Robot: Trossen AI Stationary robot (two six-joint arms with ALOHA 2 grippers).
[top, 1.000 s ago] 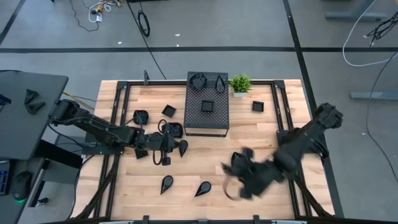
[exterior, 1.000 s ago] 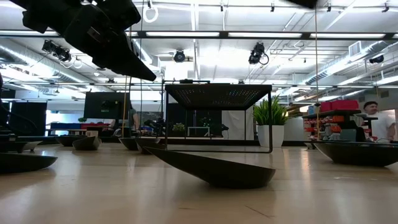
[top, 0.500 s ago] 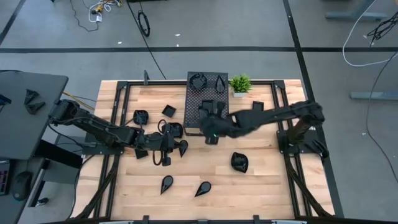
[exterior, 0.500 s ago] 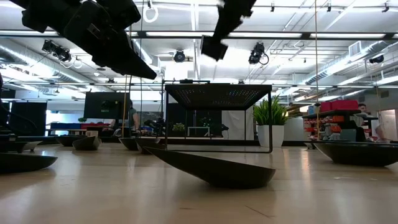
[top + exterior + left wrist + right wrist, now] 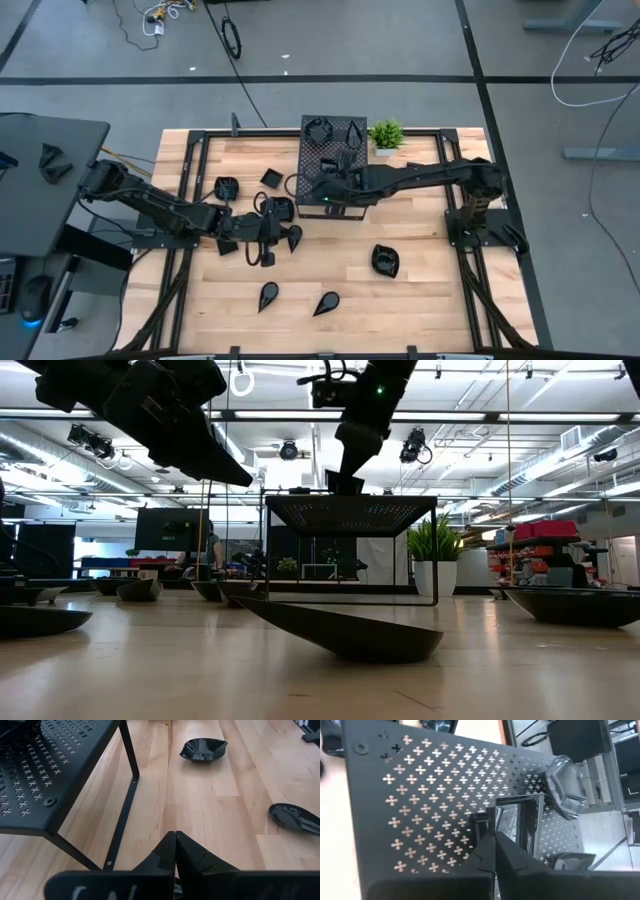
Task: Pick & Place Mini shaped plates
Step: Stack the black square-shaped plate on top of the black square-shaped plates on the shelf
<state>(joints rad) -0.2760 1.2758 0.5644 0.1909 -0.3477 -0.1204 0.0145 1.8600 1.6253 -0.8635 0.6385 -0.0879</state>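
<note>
The right gripper (image 5: 322,188) is hanging over the near half of the perforated black shelf (image 5: 355,196), its fingers (image 5: 492,851) pressed together around the rim of a square mini plate (image 5: 520,825) that is hovering just above the cross-punched top; in the low view that gripper (image 5: 347,482) is poised just above the shelf's (image 5: 350,510) upper surface. This reads as the placing step, with the plate carried over the shelf and about to be set down. Two more mini plates, a ring-like one (image 5: 318,130) and a teardrop one (image 5: 354,132), are already lying at the far end of the shelf top, next to the small green plant (image 5: 386,134). What the next move calls for, as a judgement, is a short straight lowering until the square plate is sitting flat on the perforated top, then parting the fingers and lifting clear without dragging the dish. The left gripper (image 5: 266,232) is waiting low over the table (image 5: 420,290) to the left of the shelf, beside a cluster of loose plates (image 5: 283,210), and in its wrist view its fingers (image 5: 175,857) are showing closed together with nothing visible between them. Further plates are lying apart on the bare wood: two teardrops near the front edge (image 5: 268,294) (image 5: 327,303), a rounded one (image 5: 385,261) to the right of them, and a small square (image 5: 415,171) near the right rail.
</note>
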